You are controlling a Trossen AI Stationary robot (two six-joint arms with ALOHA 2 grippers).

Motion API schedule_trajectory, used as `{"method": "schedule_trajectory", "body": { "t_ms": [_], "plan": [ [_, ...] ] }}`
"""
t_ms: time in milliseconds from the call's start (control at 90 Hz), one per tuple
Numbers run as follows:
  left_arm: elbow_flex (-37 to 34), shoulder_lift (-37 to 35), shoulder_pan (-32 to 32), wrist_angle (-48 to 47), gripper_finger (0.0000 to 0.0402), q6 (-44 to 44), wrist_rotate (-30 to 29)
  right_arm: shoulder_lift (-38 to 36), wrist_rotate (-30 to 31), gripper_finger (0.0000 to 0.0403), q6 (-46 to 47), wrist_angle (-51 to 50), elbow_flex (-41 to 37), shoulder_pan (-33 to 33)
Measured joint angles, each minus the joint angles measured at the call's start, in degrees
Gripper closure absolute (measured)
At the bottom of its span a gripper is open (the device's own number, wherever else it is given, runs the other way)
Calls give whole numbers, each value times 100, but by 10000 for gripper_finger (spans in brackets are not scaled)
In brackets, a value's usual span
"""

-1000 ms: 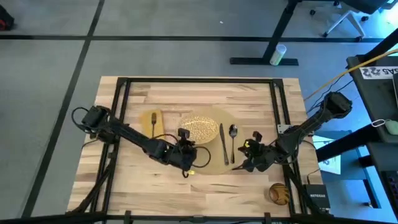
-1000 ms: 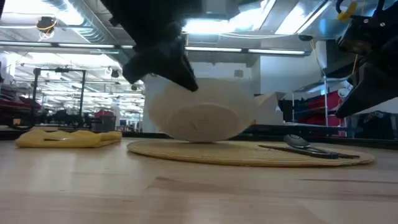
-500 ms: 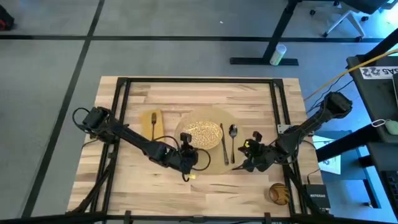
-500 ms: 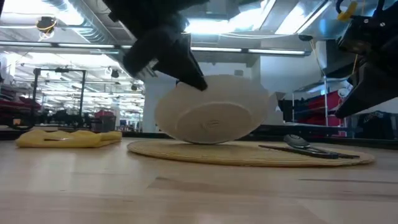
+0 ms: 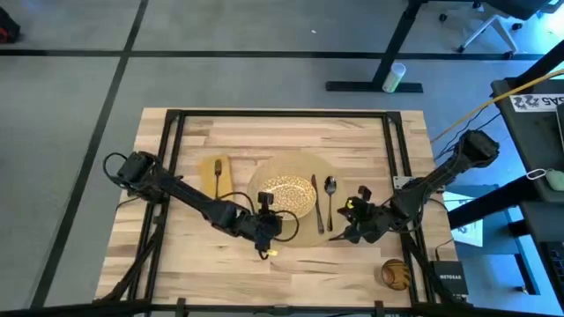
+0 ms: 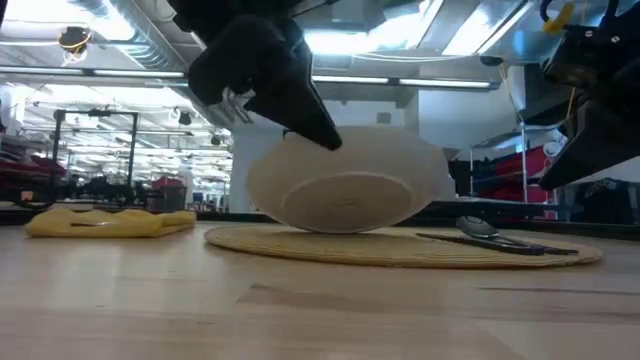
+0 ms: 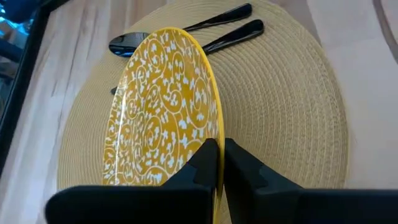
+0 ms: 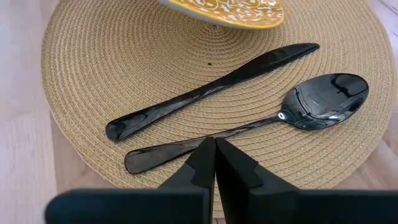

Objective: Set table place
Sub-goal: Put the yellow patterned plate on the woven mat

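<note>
One plate point(image 5: 288, 193) hangs tilted over the mat point(image 5: 310, 227) at mid-table point(image 5: 352, 141), its rim pinched by your left gripper point(image 5: 267, 205). The right gripper point(image 5: 342, 234), fingers pressed together and empty, waits beside the mat. Next, likely: level it, lower, release.

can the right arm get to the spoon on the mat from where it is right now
Probably yes. The right hand sits empty and shut at the mat's near edge, and the spoon's handle lies just ahead with nothing over it. It would need to open first.
</note>
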Motion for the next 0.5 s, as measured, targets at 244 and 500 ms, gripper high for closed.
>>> {"method": "schedule_trajectory", "body": {
  "t_ms": [244, 500],
  "plan": [
    [0, 15, 2, -12, 385, -47, 52, 0, -2, 403, -1, 1, 0, 2],
    [0, 15, 0, 5, 354, -43, 53, 0, -2, 403, -3, 1, 0, 2]
  ]
}}
